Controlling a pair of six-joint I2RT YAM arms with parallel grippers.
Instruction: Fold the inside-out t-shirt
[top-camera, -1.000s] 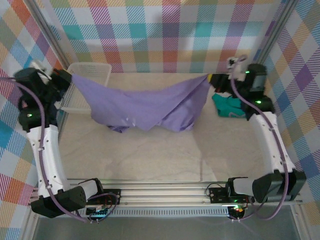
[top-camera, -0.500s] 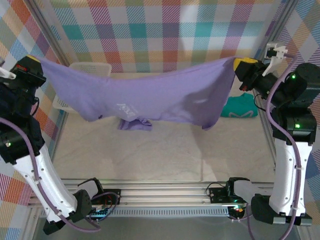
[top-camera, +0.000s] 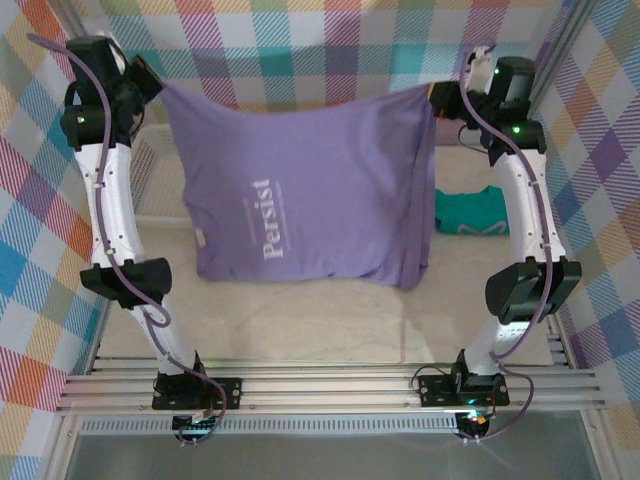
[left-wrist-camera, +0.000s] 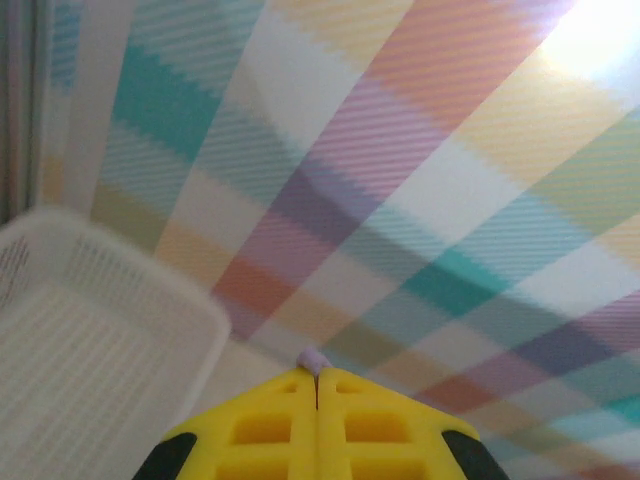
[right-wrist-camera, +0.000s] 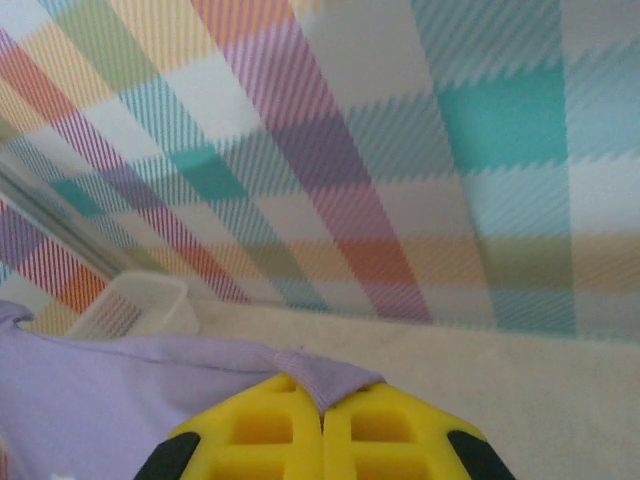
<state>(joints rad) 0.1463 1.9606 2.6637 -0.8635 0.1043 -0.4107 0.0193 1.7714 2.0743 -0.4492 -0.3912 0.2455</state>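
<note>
Fabric of a lavender-purple short-sleeved cotton t-shirt (top-camera: 330, 180) hung as a broad sheet above the middle of the tabletop (top-camera: 330, 320), stretched between the two raised arms. Its lower edge dropped toward the pale surface; whether it touched could not be told. White print (top-camera: 270, 220) on the cloth read "Persist", turned sideways so the letters ran from the near side toward the far wall. A finer line of writing beside it was too small to read. On the right side the cloth doubled over itself in a vertical fold.

The left end effector (top-camera: 160, 88) pinched the shirt's upper left corner. In the left wrist view its yellow fingers (left-wrist-camera: 260, 430) were pressed together, with a sliver of lavender (left-wrist-camera: 313, 358) showing at the tips. The right end effector (top-camera: 437, 95) pinched the upper right corner. In the right wrist view its yellow fingers (right-wrist-camera: 390, 430) were clamped on a tab of the cloth (right-wrist-camera: 150, 390).

A small teal-green garment (top-camera: 470, 212) lay crumpled on the tabletop just right of the hanging shirt. A white plastic mesh basket (top-camera: 160, 190) sat at the far left, partly behind the shirt's edge. Plaid walls (top-camera: 330, 50) in pastel checks enclosed the workspace.
</note>
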